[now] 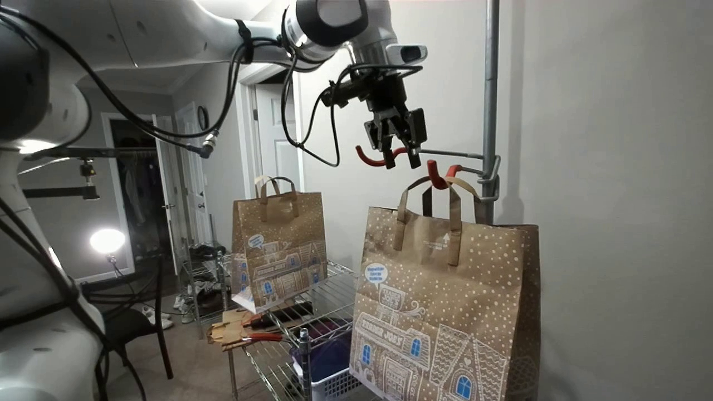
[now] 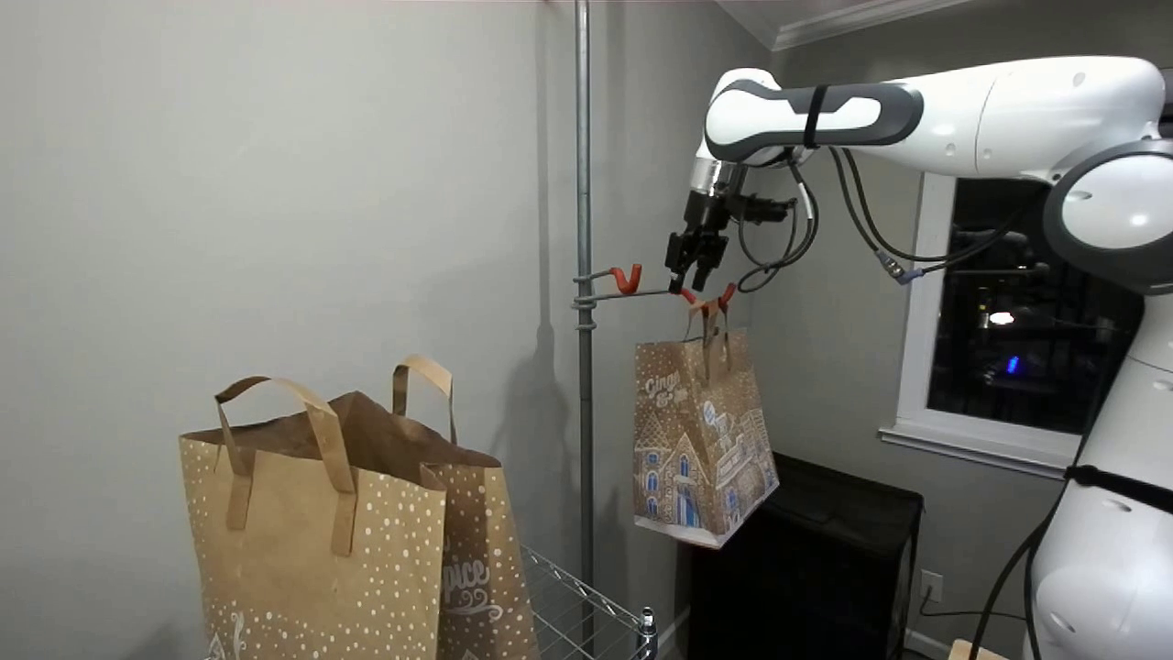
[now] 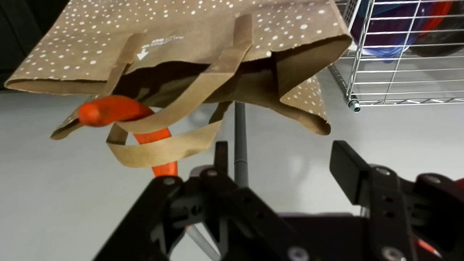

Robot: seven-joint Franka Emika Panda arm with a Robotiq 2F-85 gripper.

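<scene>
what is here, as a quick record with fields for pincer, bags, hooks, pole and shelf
pincer: open, pointing downward, holding nothing, near the hooks
hanging bag: brown paper, white dots and printed houses, both handles looped over a red hook
second hook: also red, no bag on it
pole: grey metal, upright, bears both hooks
standing bag: similar print, handles up, appears to rest on the wire shelf
wire shelf: metal grid, other things stored on a lower level
</scene>
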